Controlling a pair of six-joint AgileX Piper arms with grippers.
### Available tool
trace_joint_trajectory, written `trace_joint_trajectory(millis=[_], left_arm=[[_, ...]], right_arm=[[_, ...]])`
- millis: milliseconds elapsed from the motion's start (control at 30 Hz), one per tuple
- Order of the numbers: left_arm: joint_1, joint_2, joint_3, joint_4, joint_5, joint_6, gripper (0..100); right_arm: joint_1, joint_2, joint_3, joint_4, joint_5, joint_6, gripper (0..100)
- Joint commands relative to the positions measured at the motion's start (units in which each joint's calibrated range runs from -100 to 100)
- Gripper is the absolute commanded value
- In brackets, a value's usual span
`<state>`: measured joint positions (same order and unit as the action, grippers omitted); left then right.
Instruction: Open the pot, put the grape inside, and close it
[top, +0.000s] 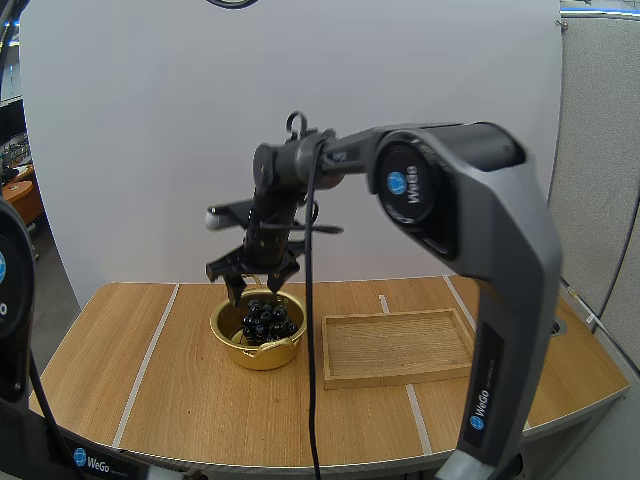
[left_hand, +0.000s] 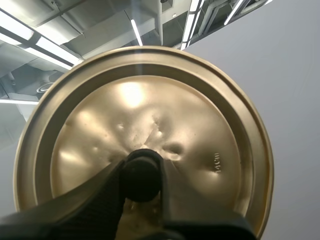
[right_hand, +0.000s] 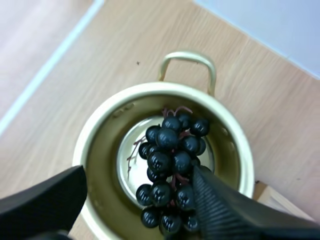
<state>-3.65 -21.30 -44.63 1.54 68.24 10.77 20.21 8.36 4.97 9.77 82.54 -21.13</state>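
the bunch of dark grapes (top: 268, 318) lies inside the open gold pot (top: 228, 338), straight below the right claw (top: 253, 292). that claw hangs just over the pot's rim with its fingers spread apart and the bunch showing between them (whether one finger brushes the grapes i cannot tell). a wooden tray (top: 395, 345) sits on the table (top: 150, 390) just beside the pot, off to one side of the claw. the lid (left_hand: 200, 125) is off the pot: the left claw (left_hand: 141, 167) is clamped on its black knob (left_hand: 141, 182), the gold disc spreading beyond the fingertips.
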Motion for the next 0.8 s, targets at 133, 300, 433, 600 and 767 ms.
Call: trace_joint_trajectory(millis=[133, 300, 433, 600, 767], left_arm=[[-0.18, -0.4, -0.3, 0.6, -2.1, -0.2, 0], [-0.18, -0.4, -0.3, 0.6, -2.1, -0.2, 0], [-0.18, -0.4, -0.3, 0.6, -2.1, -0.2, 0], [-0.18, -0.4, -0.3, 0.6, -2.1, -0.2, 0], [-0.18, -0.4, -0.3, 0.6, -2.1, -0.2, 0]], right_arm=[[-0.2, -16.8, -0.9, -0.2, 12.7, 0.3, 100], [-0.2, -23.7, 0.3, -0.5, 17.5, 1.8, 100], [-0.2, -30.9, 3.6, -0.6, 17.5, 2.2, 100], [-0.2, -39.0, 8.0, -3.3, 17.5, 2.9, 100], [-0.2, -46.7, 11.0, -5.6, 17.5, 2.9, 100]])
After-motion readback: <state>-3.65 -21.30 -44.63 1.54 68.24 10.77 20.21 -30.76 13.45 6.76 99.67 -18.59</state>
